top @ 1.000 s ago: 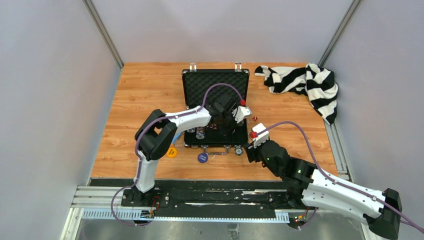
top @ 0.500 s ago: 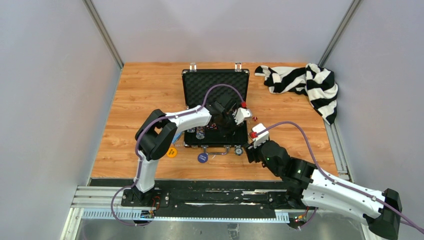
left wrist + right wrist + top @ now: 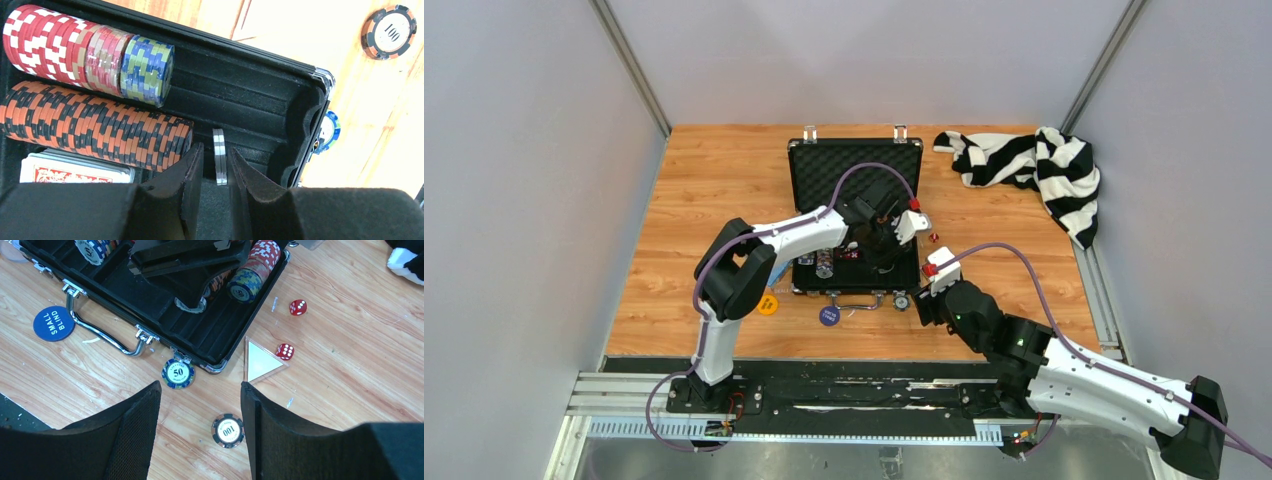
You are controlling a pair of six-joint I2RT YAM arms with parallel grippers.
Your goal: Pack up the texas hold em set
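**One chip on edge between slack left jaws, case lying open**

From above, the case [image 3: 854,170] sits mid-table [image 3: 714,180]. Its long side runs left to right, the lid is thrown open toward the far end, and the handle [image 3: 856,298] is on the near edge, facing the arms. The cloth [image 3: 1034,165] lies heaped at the far right corner, well apart.

The left arm hides the inside of the case in that view, and the left wrist camera fills it in. A red row [image 3: 45,42] ends in a blue stack [image 3: 147,70], with an orange row [image 3: 95,130] beside it, both laid across the case, front to back. A card deck [image 3: 75,175] lies next to the orange row.

The left gripper [image 3: 215,150] is down at the end of the orange row, jaws only slightly apart. A grey chip [image 3: 219,165] stands on edge between them, with a sliver of gap on one side, so it is not clamped.

The right wrist camera best shows the strays on the wood by the case's near right corner:
- a 50 chip [image 3: 178,373] just beside a latch
- a 100 chip [image 3: 228,430]
- two red dice [image 3: 298,307]
- a clear triangle [image 3: 262,361]
- a blue button [image 3: 54,323] by the handle

The right gripper [image 3: 200,385] hangs above them, spread wide and holding nothing.
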